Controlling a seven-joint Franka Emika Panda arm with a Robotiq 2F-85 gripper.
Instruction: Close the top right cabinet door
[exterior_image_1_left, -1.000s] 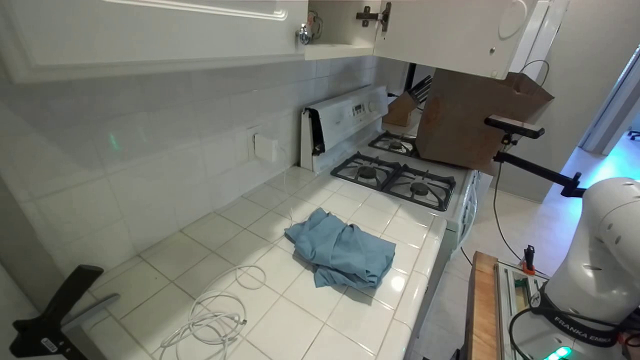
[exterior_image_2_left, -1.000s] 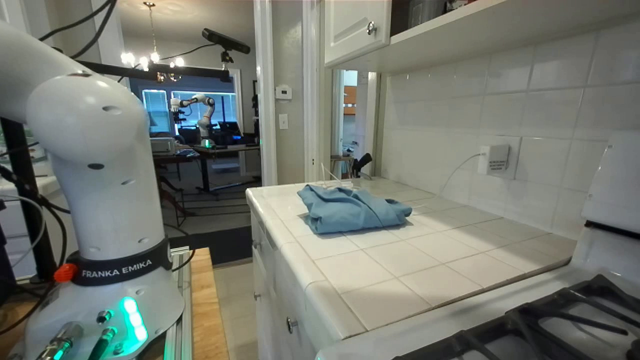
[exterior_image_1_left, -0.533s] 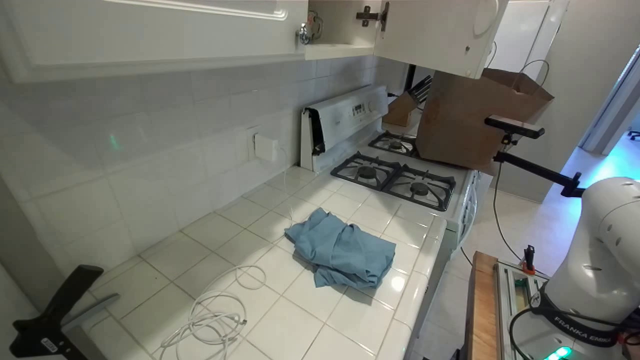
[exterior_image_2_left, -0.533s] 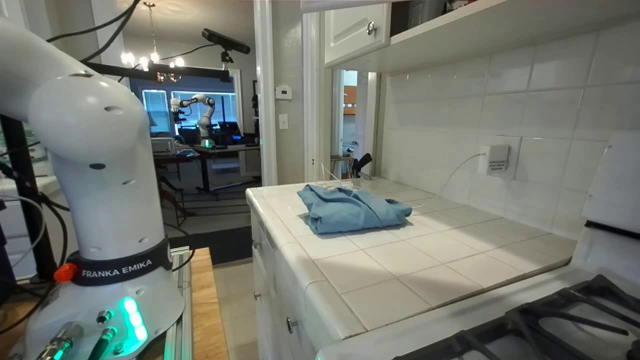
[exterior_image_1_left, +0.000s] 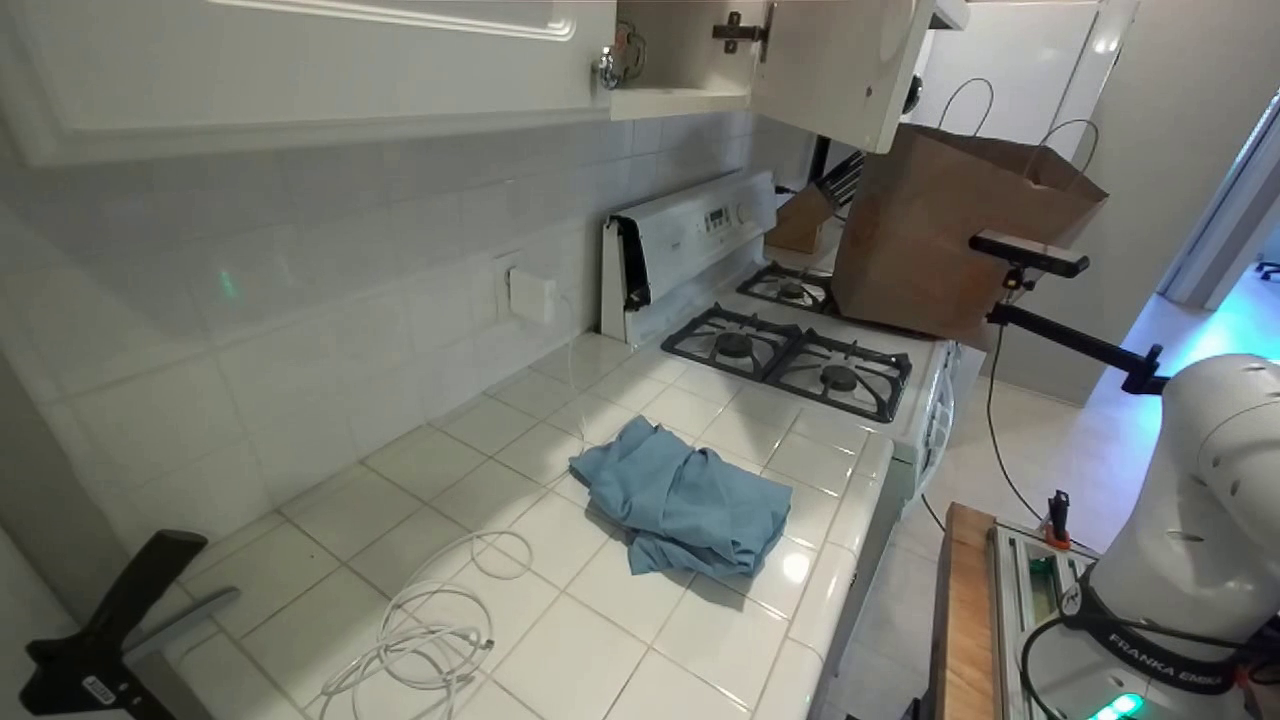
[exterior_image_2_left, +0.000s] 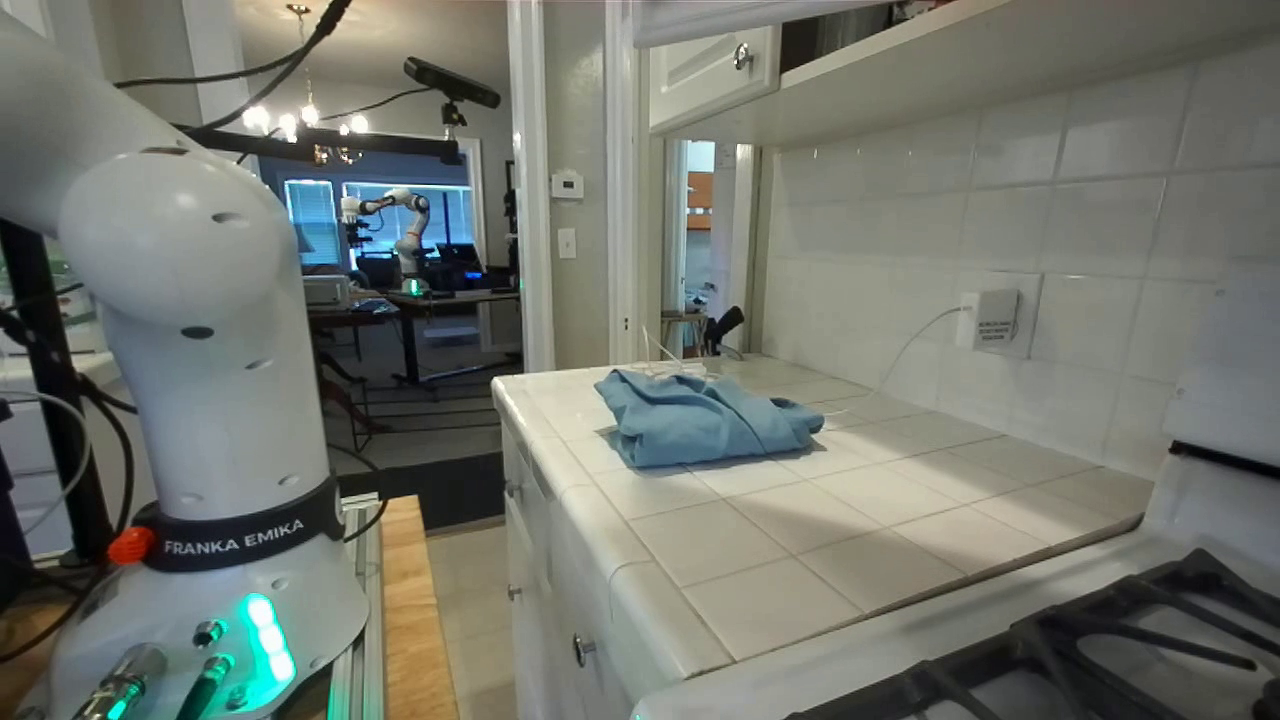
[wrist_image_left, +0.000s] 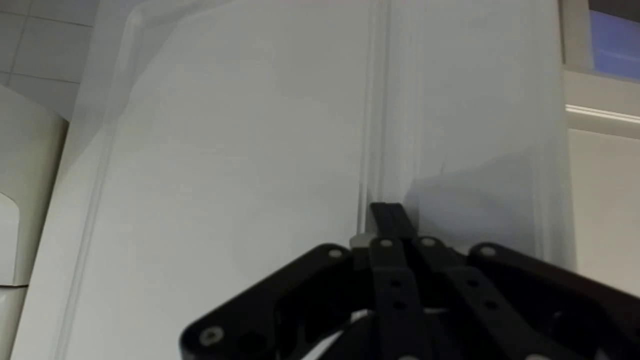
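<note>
We find the top right cabinet door (exterior_image_1_left: 825, 70) swung out on its hinge (exterior_image_1_left: 738, 32), the cabinet interior (exterior_image_1_left: 690, 50) exposed beside it. Principal risk, in our judgement: as the door turns, the pushing angle shifts, and the claw (wrist_image_left: 387, 206) may skid across the smooth outer face (wrist_image_left: 240, 150) and lose it, leaving the door ajar; too hard a shove could make it rebound. The claw's fingers (wrist_image_left: 382, 220) lie together, gripping nothing. Their tips appear to bear against the door; we cannot confirm contact.
</note>
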